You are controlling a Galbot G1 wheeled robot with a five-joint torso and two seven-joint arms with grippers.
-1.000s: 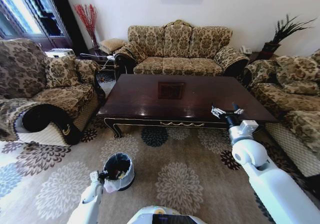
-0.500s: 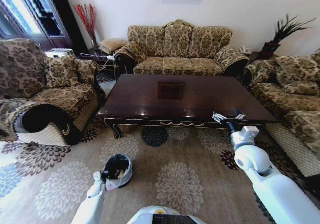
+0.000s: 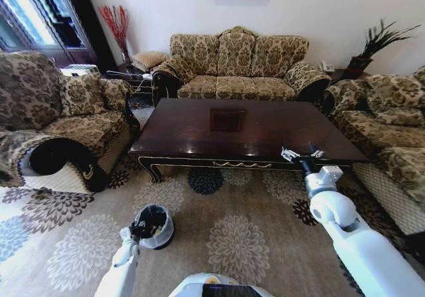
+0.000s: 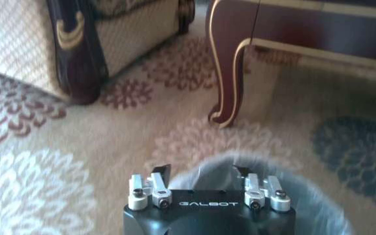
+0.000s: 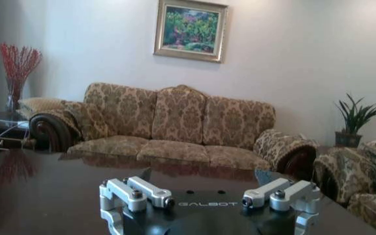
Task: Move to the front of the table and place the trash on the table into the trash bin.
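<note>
Trash bin (image 3: 153, 225): small round bin, black inside, pale translucent liner folded over the rim. Stands on the carpet, near the table's front left leg, well apart from the armchair. Contents dark in the head view; a few small pale and yellowish bits show inside, too small to identify.

Left gripper (image 3: 137, 230): hangs at the bin's rim, fingers spread wide and holding nothing. In the left wrist view the left gripper (image 4: 201, 172) sits directly above the liner's blurred pale edge (image 4: 305, 196).

Table (image 3: 199, 134): large low rectangle of glossy dark brown wood, carved curved legs, gold trim along the apron. Its top carries a dark square reflection near the centre. No trash is discernible on it.

Right gripper (image 3: 302, 153): poised over the table's front right edge, fingers spread apart, nothing between them. Same state in the right wrist view (image 5: 204, 176).

Room: patterned three-seat sofa (image 3: 239, 64) behind the table, matching armchair (image 3: 60, 121) on the left, second sofa (image 3: 385, 127) on the right; beige carpet (image 3: 239, 244) with floral medallions.

View differences: the left wrist view gives a carved table leg (image 4: 230, 73) close up. The right wrist view gives the framed painting (image 5: 191, 30) in full, red branches (image 5: 17, 66) in a vase, and a potted plant (image 5: 352, 120).
</note>
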